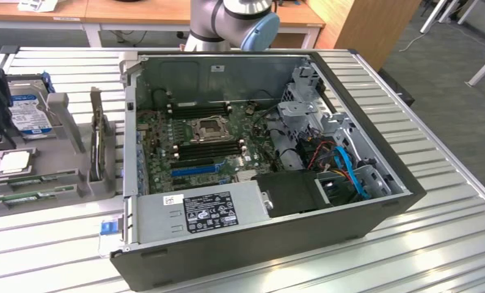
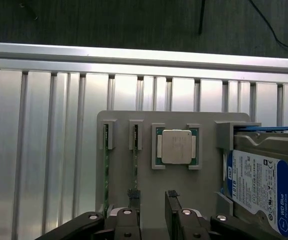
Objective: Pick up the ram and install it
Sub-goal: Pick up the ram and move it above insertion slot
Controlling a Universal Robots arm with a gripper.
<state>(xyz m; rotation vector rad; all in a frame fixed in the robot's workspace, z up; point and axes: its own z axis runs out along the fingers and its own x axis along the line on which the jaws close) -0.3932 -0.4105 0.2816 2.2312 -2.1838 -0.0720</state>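
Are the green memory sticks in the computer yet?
Out: both ram sticks stand on edge in the gray holder, beside the open computer.

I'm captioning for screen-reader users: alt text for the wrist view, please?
An open gripper hangs above a gray holder carrying two green ram sticks standing on edge, a silver processor chip and a hard drive. The holder sits on a ribbed metal table.

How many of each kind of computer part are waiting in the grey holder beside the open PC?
Green ram sticks: 2
Silver processor chip: 1
Hard drive: 1
Dark card standing on edge: 1
Total: 5
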